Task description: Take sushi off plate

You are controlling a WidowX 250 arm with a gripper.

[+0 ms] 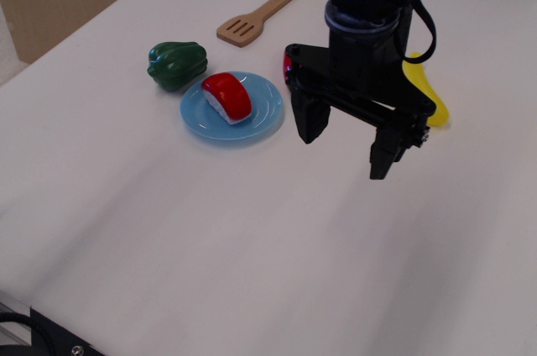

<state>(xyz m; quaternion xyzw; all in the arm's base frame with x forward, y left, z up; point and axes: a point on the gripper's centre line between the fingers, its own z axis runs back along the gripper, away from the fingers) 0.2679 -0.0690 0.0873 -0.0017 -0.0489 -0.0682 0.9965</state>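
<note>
The sushi [227,96], a glossy red top on a white rice base, lies on the light-blue plate [263,112] left of centre on the white table. My black gripper [344,149] hangs to the right of the plate, above the table, with its two fingers spread wide and nothing between them. It is apart from the sushi and the plate.
A green pepper [176,65] sits against the plate's left side. A wooden spatula [262,13] lies behind. A yellow object [428,91] and a small red thing [289,65] are partly hidden behind the gripper.
</note>
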